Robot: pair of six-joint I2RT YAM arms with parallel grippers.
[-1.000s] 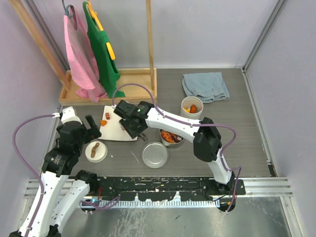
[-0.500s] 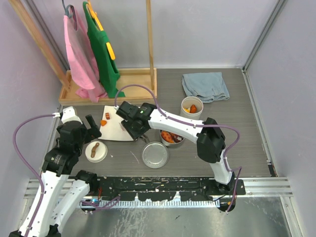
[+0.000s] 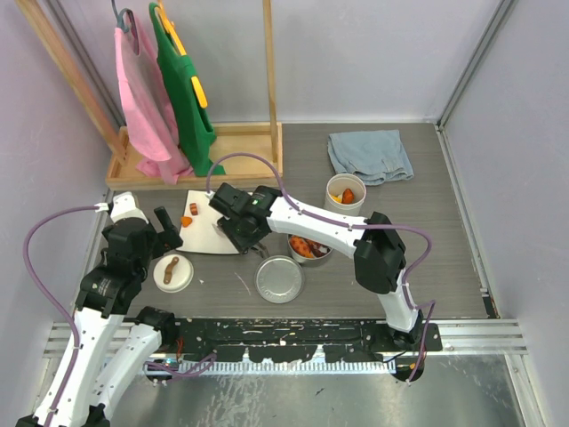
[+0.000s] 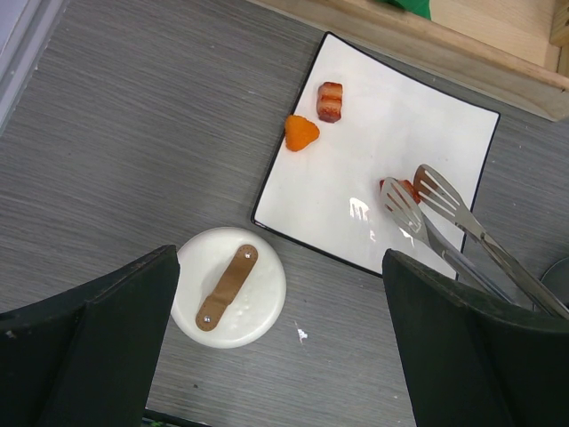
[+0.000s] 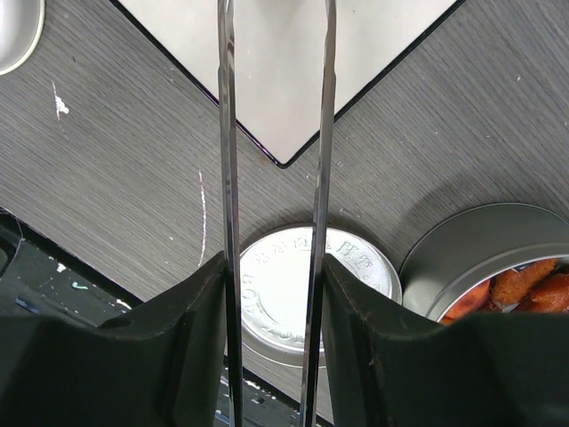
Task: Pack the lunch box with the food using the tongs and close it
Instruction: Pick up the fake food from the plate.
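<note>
Though the shallow round steel tin and the white cylindrical tub already hold food, packing looks only partway done. On the white square plate lie an orange piece, a brown-red piece and a red piece. The right pincer clamps the long slim grey metal tongs, their tips beside the red piece. The left pincer gapes wide and empty above the white round lid with brown handle. That lid and the flat steel lid lie on the table, so neither container is closed yet.
</note>
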